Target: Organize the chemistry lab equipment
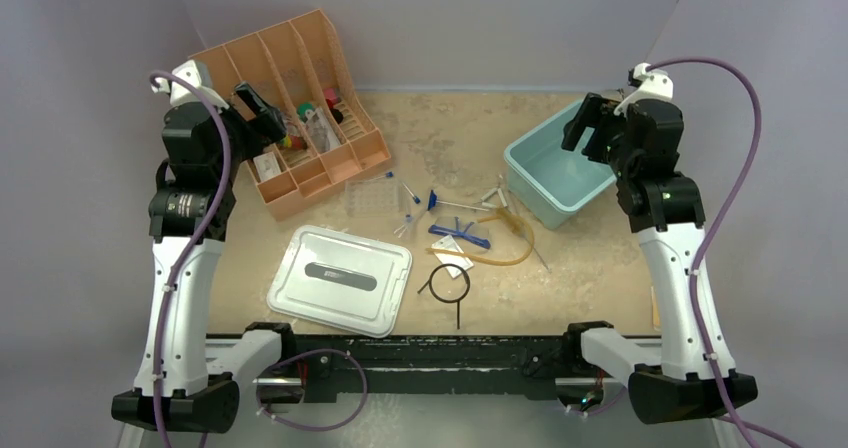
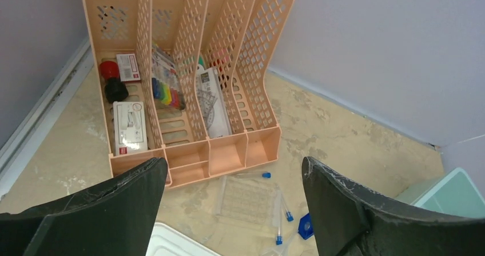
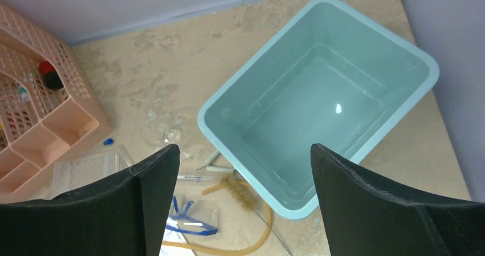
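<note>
The loose lab items lie mid-table: a clear tube rack (image 1: 372, 196), blue-capped thin tubes (image 1: 408, 190), a black wire ring (image 1: 450, 283), an amber rubber hose (image 1: 512, 253), a wire triangle (image 1: 497, 200), blue tools (image 1: 460, 235) and a small clear packet (image 1: 447, 244). My left gripper (image 1: 262, 113) is open and empty, held high over the organizer's front; its wrist view (image 2: 233, 163) shows the rack (image 2: 249, 199) and tubes (image 2: 280, 227) below. My right gripper (image 1: 590, 128) is open and empty above the teal bin; its wrist view (image 3: 244, 147) shows the hose (image 3: 229, 247) and a bristle brush (image 3: 237, 190).
A peach slotted organizer (image 1: 300, 108) holding small items stands at the back left. A pale grey-white lid (image 1: 340, 278) with a dark handle slot lies front left. An empty teal bin (image 1: 560, 163) sits at the back right, also in the right wrist view (image 3: 320, 113).
</note>
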`<control>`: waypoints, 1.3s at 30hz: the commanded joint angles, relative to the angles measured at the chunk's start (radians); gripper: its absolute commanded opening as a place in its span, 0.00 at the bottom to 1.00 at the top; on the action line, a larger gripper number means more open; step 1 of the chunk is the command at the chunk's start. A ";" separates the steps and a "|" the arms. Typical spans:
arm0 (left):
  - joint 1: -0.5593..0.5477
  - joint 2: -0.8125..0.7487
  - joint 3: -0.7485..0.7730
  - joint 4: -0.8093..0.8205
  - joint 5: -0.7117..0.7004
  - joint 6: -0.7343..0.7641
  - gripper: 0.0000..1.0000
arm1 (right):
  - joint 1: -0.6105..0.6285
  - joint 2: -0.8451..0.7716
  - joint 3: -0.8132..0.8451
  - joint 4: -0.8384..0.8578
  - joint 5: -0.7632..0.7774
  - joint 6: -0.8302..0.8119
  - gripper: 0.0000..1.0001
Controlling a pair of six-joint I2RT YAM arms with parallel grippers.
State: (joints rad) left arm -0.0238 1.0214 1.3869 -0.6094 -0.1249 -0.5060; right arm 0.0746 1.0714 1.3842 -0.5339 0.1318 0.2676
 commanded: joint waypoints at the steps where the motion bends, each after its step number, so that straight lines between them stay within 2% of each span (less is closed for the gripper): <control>1: -0.014 -0.013 -0.035 0.156 0.023 0.050 0.88 | -0.011 -0.036 -0.052 0.064 -0.093 0.025 0.87; 5: -0.020 -0.012 -0.084 0.217 0.074 0.045 0.91 | -0.013 -0.059 -0.106 0.026 -0.158 0.037 0.93; 8: -0.024 -0.017 -0.106 0.231 0.064 0.045 0.96 | -0.015 -0.062 -0.119 -0.034 -0.269 0.045 0.97; 11: -0.027 -0.021 -0.119 0.232 0.043 0.049 0.99 | -0.003 -0.041 -0.127 -0.073 -0.421 0.035 0.97; 14: -0.038 -0.012 -0.148 0.272 0.114 0.056 0.99 | 0.035 -0.016 -0.142 -0.114 -0.502 0.017 0.97; 18: -0.050 -0.001 -0.193 0.357 0.219 0.025 0.98 | 0.167 0.009 -0.133 -0.174 -0.440 0.009 0.98; 23: -0.060 0.005 -0.221 0.380 0.205 -0.004 0.97 | 0.402 0.037 -0.163 -0.192 -0.308 0.080 0.97; 28: -0.064 0.013 -0.249 0.417 0.230 -0.037 0.96 | 0.594 0.077 -0.202 -0.190 -0.232 0.069 0.88; 30: -0.064 0.021 -0.249 0.423 0.235 -0.041 0.95 | 0.664 0.099 -0.216 -0.182 -0.234 0.035 0.79; 32: -0.065 0.026 -0.247 0.427 0.238 -0.042 0.95 | 0.718 0.128 -0.233 -0.173 -0.232 0.017 0.74; 39: -0.064 0.026 -0.260 0.424 0.229 -0.036 0.94 | 0.785 0.204 -0.273 -0.163 -0.174 0.004 0.60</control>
State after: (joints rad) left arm -0.0814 1.0565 1.1324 -0.2474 0.0967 -0.5388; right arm 0.8394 1.2736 1.1370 -0.7109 -0.0895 0.3004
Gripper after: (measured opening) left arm 0.946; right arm 0.622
